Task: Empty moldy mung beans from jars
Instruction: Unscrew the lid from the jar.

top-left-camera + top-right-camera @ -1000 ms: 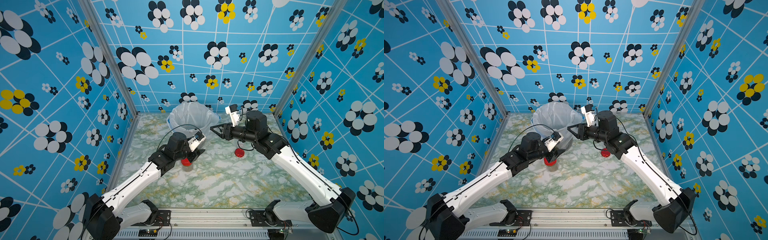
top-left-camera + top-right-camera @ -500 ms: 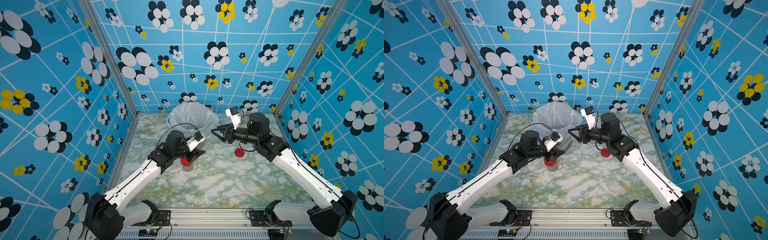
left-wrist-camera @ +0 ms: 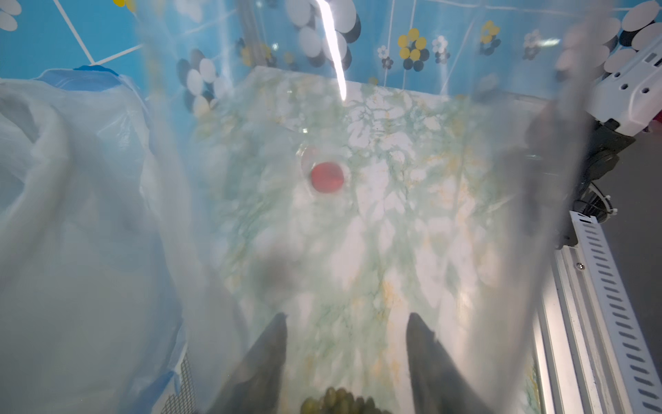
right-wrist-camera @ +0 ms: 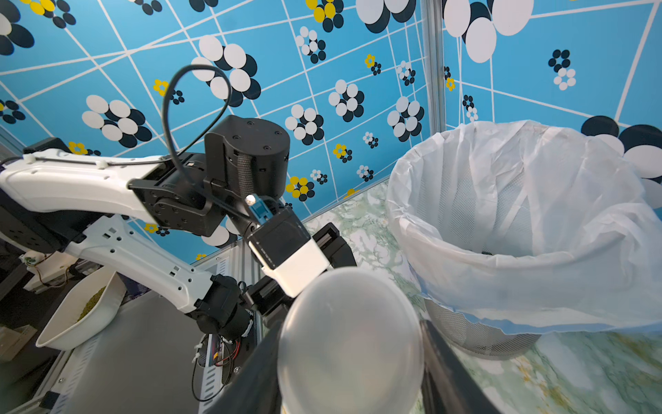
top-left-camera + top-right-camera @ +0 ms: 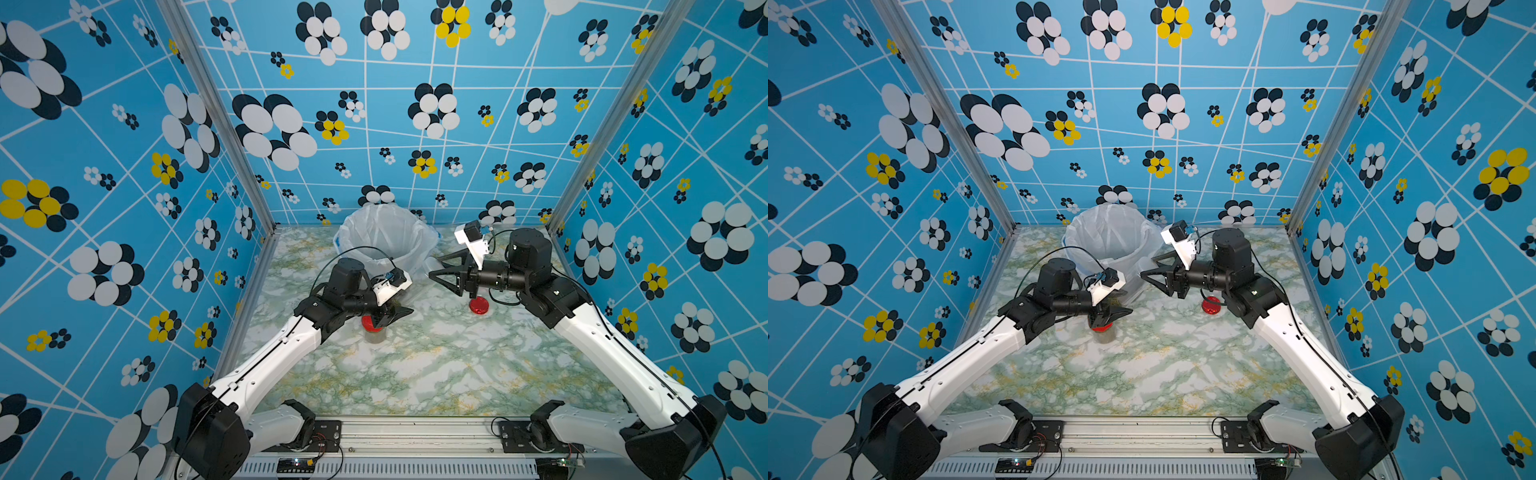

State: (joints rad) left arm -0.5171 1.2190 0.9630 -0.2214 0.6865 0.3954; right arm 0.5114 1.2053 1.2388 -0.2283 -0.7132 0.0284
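Mung beans [image 3: 336, 403] pool green at the gripper end of a clear jar [image 3: 358, 222] clamped in the left gripper [image 3: 346, 317], near the bag-lined mesh bin [image 4: 473, 340]. A red-lidded jar [image 5: 375, 330] of olive beans [image 5: 377, 338] stands on the table [image 5: 415, 374] beneath that gripper. The right gripper [image 5: 435, 267], held level, straddles a clear jar end [image 4: 351, 358]; whether it grips, I cannot tell.

Robotics lab test cell: a left arm [image 5: 266, 365] and a right arm [image 5: 615, 357], both white and black, are mounted on an aluminium rail [image 5: 415, 432] with exposed wiring [image 5: 320, 438] at the front of a marble-patterned tabletop [image 5: 436, 365]. Blue panels [image 5: 374, 124] printed with flowers and white lines wall it in on three sides, framed by aluminium posts [image 5: 219, 120]. The right wrist view shows a grey bench [image 4: 143, 351] outside the cell.
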